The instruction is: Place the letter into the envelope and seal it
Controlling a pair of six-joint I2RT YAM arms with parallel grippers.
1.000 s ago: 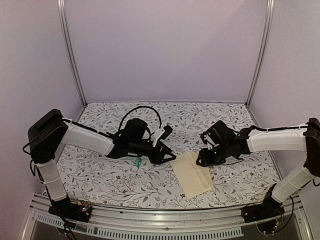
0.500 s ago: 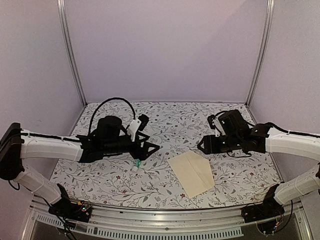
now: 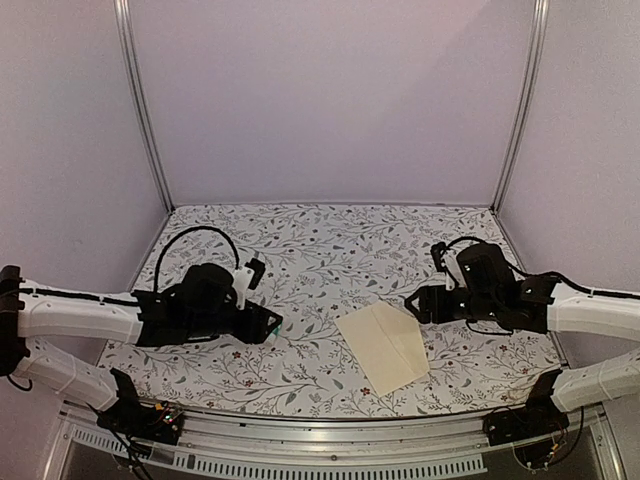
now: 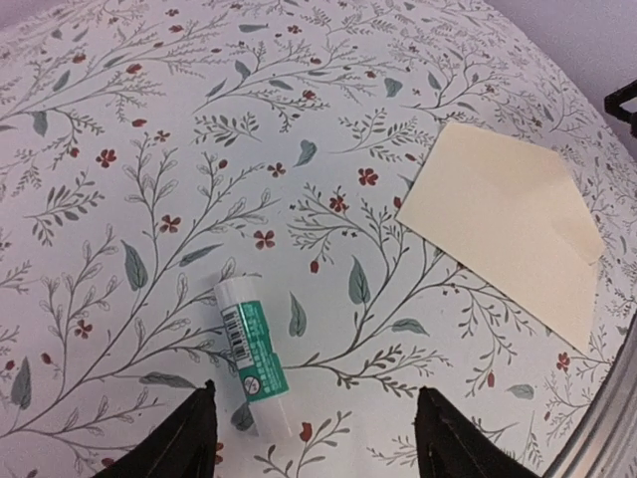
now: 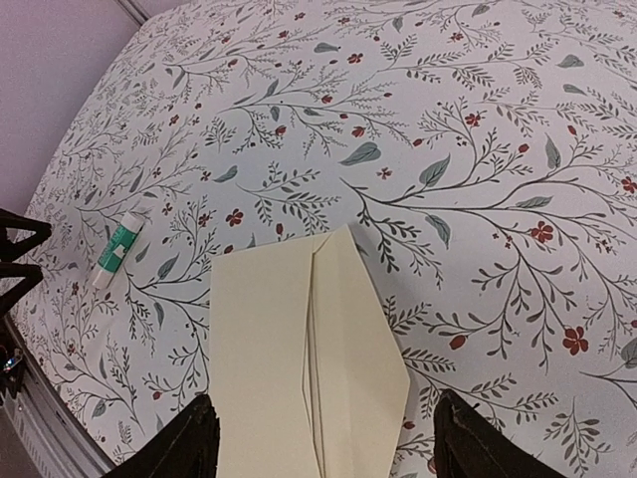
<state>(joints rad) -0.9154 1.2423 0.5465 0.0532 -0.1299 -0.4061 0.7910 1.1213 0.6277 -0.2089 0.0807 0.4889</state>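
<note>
Your arms have drawn back outward; left claw (image 4: 318, 430) and right claw (image 5: 323, 438) gape wide, both empty, the left probably about to grasp the glue stick. You'll find the envelope (image 3: 383, 345) flat on the surface (image 3: 330, 250), near right of centre, flap opened out. No letter shows, presumably inside. The glue stick (image 4: 251, 357) has unreadable green label print.

The table (image 3: 330, 240) wears a white cloth printed with grey-green leafy sprigs and small red flowers. A cream envelope (image 3: 385, 345) lies flat on it. Its triangular flap points away from a glue stick (image 4: 251, 354) (white, with a green label), which lies on its side well to the envelope's left.
</note>
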